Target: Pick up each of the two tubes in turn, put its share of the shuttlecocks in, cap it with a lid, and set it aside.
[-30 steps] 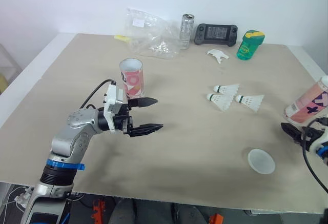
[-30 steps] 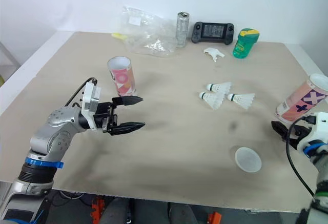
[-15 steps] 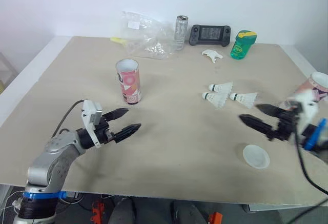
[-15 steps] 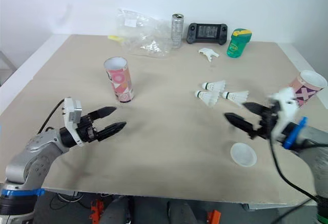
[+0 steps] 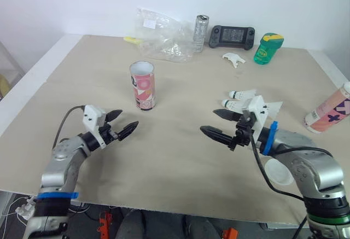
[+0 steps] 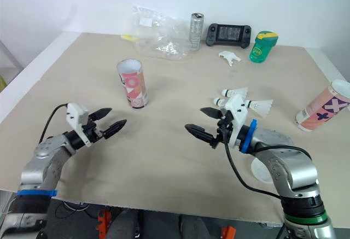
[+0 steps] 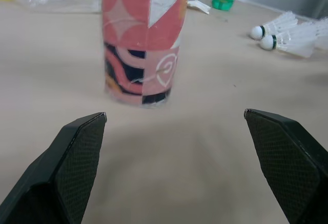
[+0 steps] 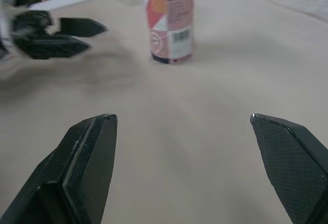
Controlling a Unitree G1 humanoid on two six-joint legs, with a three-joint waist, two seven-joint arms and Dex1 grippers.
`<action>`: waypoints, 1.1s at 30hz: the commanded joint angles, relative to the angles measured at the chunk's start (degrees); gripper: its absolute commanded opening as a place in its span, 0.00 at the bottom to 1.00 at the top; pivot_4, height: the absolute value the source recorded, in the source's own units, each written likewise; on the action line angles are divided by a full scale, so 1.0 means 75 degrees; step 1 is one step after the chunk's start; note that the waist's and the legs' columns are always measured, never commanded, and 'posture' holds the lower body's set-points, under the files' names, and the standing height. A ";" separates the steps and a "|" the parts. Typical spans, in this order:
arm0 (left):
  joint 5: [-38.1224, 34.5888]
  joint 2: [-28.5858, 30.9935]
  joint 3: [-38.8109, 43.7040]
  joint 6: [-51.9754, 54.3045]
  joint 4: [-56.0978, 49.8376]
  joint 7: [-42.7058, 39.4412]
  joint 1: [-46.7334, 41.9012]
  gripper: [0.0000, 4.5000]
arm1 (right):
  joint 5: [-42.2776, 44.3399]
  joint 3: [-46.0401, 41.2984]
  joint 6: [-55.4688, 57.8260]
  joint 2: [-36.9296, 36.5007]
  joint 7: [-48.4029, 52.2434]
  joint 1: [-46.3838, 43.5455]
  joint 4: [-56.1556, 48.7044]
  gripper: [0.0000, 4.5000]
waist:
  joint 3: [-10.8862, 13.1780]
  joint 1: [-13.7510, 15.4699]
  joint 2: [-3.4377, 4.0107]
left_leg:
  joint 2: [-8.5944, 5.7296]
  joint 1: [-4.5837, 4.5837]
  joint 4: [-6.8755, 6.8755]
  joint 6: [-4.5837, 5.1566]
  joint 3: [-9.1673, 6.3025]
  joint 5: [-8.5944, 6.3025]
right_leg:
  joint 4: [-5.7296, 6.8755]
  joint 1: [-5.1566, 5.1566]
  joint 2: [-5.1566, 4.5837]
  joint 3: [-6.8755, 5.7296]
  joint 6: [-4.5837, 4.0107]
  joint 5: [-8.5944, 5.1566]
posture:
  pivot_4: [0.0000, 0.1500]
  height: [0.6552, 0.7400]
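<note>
Left eye view, upright tube (image 5: 142,85): stands open end up on the table (image 5: 65,86), left of centre, empty-looking and uncapped.
Second tube (image 5: 330,109): near the table's right edge, standing upright on its base.
Shuttlecocks (image 6: 236,92): a loose cluster on the table between the two tubes, just behind the right gripper.
Lid (image 5: 275,173): flat on the table near the front edge, partly under the right forearm.
Left gripper (image 5: 129,117): fingers spread, grasping nothing, low over the table, near the open tube and pointing toward it.
Right gripper (image 5: 208,120): fingers spread, grasping nothing, at mid-table, aimed at the same tube but well apart from it.
Step in hand: likely the reach for the first tube; the second is already capped and set aside.
Next move: one gripper probably needs to come level with the tube's wall and straddle it without tipping it.
Counts: two tubes, three shuttlecocks, one lid.
Back edge: plastic bag (image 5: 161,34), can (image 5: 200,30), handheld console (image 5: 231,35), green bottle (image 5: 268,48), one of each.
</note>
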 commanded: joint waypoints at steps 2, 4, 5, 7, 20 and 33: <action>0.0643 -0.0096 -0.0215 -0.0853 0.1799 -0.0042 -0.1176 1.00 | -0.0109 -0.0013 -0.0215 0.0121 -0.0214 0.0080 -0.0521 0.99 | 0.0001 -0.0012 -0.0003 | 0.0000 -0.0001 0.0001 0.0000 0.0000 0.0000 | -0.0001 0.0000 0.0000 0.0000 0.0001 0.0000 | 1.00 0.99; 0.0798 -0.0154 -0.0268 -0.1108 0.2565 -0.0101 -0.1671 1.00 | -0.0130 -0.0036 -0.0228 0.0157 -0.0307 0.0160 -0.0626 0.99 | 0.0003 0.0005 -0.0007 | 0.0001 -0.0001 0.0001 0.0001 -0.0006 0.0001 | 0.0001 0.0001 0.0003 -0.0005 0.0001 0.0000 | 1.00 0.99; 0.0886 -0.0176 -0.0288 -0.1231 0.2936 -0.0137 -0.1885 1.00 | -0.0130 -0.0060 -0.0226 0.0182 -0.0360 0.0187 -0.0677 0.99 | 0.0003 0.0000 -0.0008 | 0.0000 -0.0003 0.0003 0.0002 -0.0017 0.0002 | 0.0001 0.0001 0.0006 -0.0015 0.0003 -0.0001 | 1.00 0.99; 0.1078 -0.0241 -0.0363 -0.1532 0.3742 -0.0268 -0.2366 1.00 | -0.0128 -0.0098 -0.0198 0.0210 -0.0457 0.0287 -0.0847 0.99 | 0.0003 -0.0001 -0.0010 | -0.0001 -0.0004 0.0002 0.0002 -0.0016 0.0002 | 0.0001 0.0003 0.0004 -0.0013 0.0003 -0.0001 | 1.00 0.99; 0.1828 -0.0878 -0.0335 -0.2922 0.7754 -0.0108 -0.5110 1.00 | -0.0136 -0.0365 -0.0101 0.0068 -0.0909 0.0752 -0.1534 0.99 | 0.0009 0.0000 -0.0025 | -0.0009 -0.0020 0.0006 0.0002 -0.0028 0.0001 | 0.0001 0.0000 0.0003 -0.0020 0.0011 -0.0003 | 1.00 0.99; 0.2166 -0.1214 -0.0190 -0.3122 0.8661 0.0137 -0.5865 0.88 | -0.0088 -0.0496 -0.0031 -0.0090 -0.1085 0.0926 -0.1748 1.00 | 0.0010 -0.0022 -0.0027 | -0.0011 -0.0022 0.0000 0.0002 -0.0034 0.0001 | 0.0002 -0.0004 0.0005 -0.0021 0.0005 -0.0002 | 1.00 0.99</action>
